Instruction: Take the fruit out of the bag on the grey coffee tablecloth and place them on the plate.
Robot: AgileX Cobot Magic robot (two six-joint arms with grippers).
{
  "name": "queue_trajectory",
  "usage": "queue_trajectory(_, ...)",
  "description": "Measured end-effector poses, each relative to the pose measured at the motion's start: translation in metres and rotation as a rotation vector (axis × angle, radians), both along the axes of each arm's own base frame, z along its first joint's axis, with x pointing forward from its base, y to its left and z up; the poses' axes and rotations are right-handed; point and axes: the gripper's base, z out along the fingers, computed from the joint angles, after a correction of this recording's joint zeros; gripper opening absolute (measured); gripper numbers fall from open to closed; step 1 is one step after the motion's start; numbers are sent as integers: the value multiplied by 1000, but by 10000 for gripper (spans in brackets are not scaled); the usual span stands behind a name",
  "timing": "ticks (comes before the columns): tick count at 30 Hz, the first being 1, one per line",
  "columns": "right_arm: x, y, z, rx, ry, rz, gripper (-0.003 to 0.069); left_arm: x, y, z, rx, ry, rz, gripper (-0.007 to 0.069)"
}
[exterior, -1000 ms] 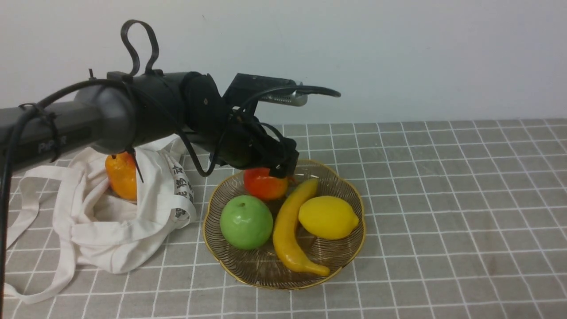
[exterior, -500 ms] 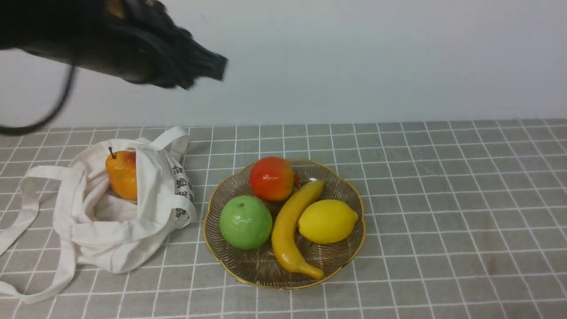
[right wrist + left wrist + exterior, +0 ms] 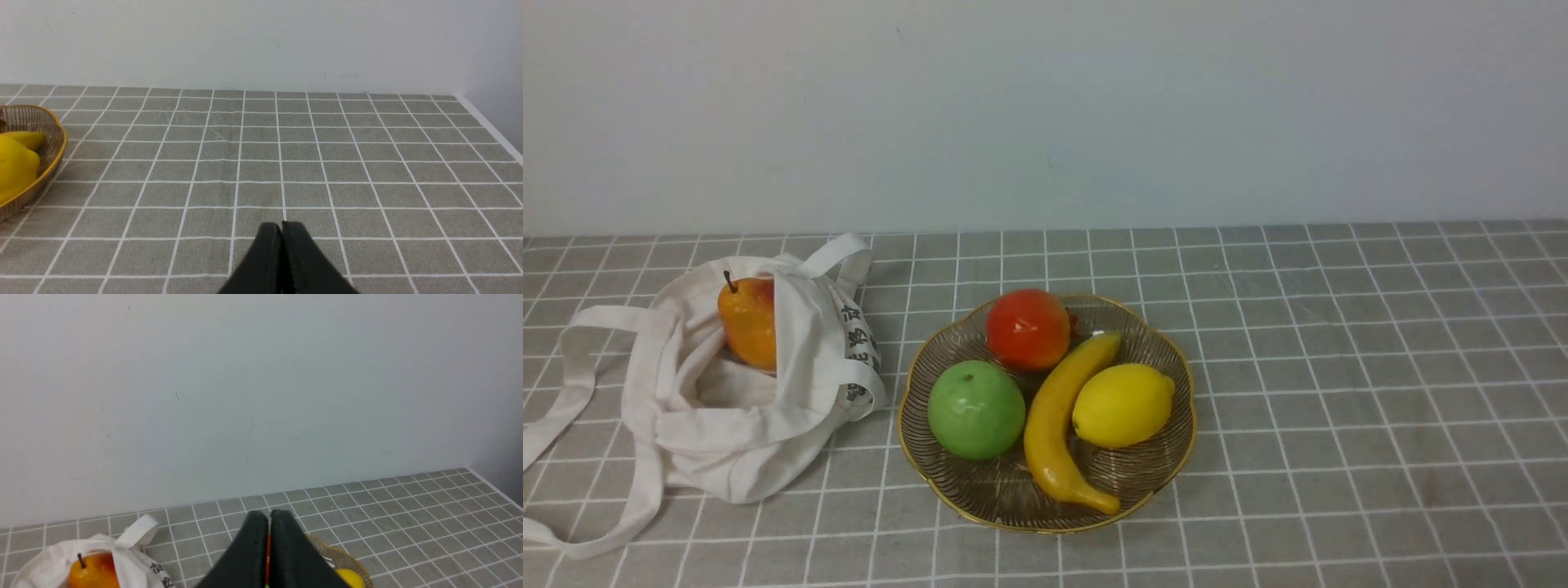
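The red-orange fruit (image 3: 1027, 328) lies at the back of the ribbed brown plate (image 3: 1152, 482). The orange-yellow pear (image 3: 748, 322) with its dark stem sits in the open mouth of the off-white bag (image 3: 735, 416), left of the plate on the grey checked tablecloth (image 3: 1339, 408). Neither arm shows in the front view. My left gripper (image 3: 269, 513) is shut and empty, held high above the table; its view shows the pear (image 3: 92, 572), the bag (image 3: 135, 555) and the plate's rim (image 3: 341, 557) below. My right gripper (image 3: 281, 226) is shut and empty over bare cloth right of the plate (image 3: 55, 149).
A green apple (image 3: 976, 409), a yellow banana (image 3: 1058, 420) and a lemon (image 3: 1123, 405) also lie in the plate. The bag's long straps (image 3: 572, 523) trail over the cloth at the front left. A white wall stands behind the table.
My left arm has let go of the red-orange fruit on the plate, risen and drawn back out of the front view. The fruit has settled at the plate's back.
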Motion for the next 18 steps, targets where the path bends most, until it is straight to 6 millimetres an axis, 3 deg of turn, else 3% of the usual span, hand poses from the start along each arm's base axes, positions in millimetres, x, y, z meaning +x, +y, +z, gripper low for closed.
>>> queue_trajectory(6,0,0,0,0,0,0,-15,-33,14,-54,-19,-25,-4,-8)
queue_trajectory(10,0,0,0,0,0,0,-15,-44,19,-78,-28,-43,-4,-8)
queue_trajectory(18,0,0,0,0,0,0,-15,-42,19,-107,-7,-4,-2,-8)
